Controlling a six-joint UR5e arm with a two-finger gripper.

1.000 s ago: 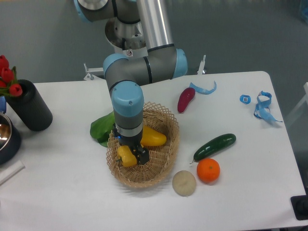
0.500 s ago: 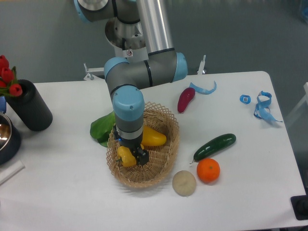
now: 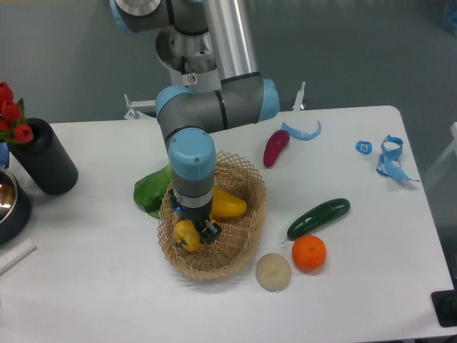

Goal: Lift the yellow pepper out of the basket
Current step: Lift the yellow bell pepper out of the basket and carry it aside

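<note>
Wrist lowering slightly since second ago, yellow pepper (image 3: 187, 235) still lying in basket. Gripper (image 3: 194, 234) clamping pepper between fingers, arm pointing straight down into basket (image 3: 246, 225) to clear woven rim. Pepper resting on basket floor, left half, beside long yellow fruit (image 3: 227, 204). Lift not yet underway; grip looking off-centre, slip being possible.

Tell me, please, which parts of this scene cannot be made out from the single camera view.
- The yellow pepper: partly behind the claw; grip contact is not visible.
- The basket: its left floor is hidden by the arm.
- The green leafy item: partly behind the basket rim.
- The red tulips and the metal bowl: cut off by the left edge.
</note>
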